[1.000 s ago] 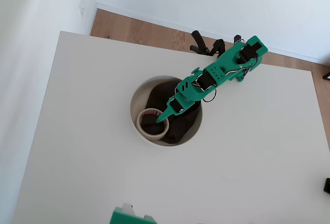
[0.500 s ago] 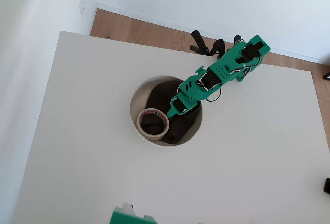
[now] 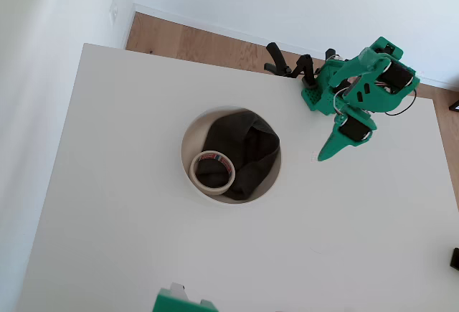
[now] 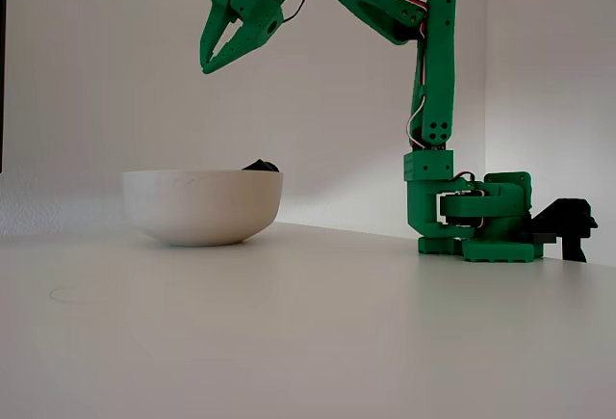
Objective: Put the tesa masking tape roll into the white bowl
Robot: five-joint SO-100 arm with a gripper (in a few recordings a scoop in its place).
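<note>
The tesa masking tape roll (image 3: 212, 171) lies flat inside the white bowl (image 3: 185, 150), at its lower left in the overhead view, resting on a dark cloth (image 3: 245, 151). From the side, in the fixed view, the white bowl (image 4: 202, 207) hides the roll, and a bit of dark cloth (image 4: 260, 165) pokes over the rim. My green gripper (image 3: 324, 156) is to the right of the bowl over bare table. The gripper (image 4: 206, 68) hangs high above the table with its tips together and nothing held.
The arm's base (image 4: 472, 222) stands at the table's far edge, with black clamps (image 3: 287, 64) beside it. A small black object (image 3: 455, 258) sits at the right table edge. Wooden floor (image 3: 179, 39) lies beyond the far edge.
The gripper has pulled out of the bowl, rising and swinging right toward the base. The tape roll stays lying in the bowl.
</note>
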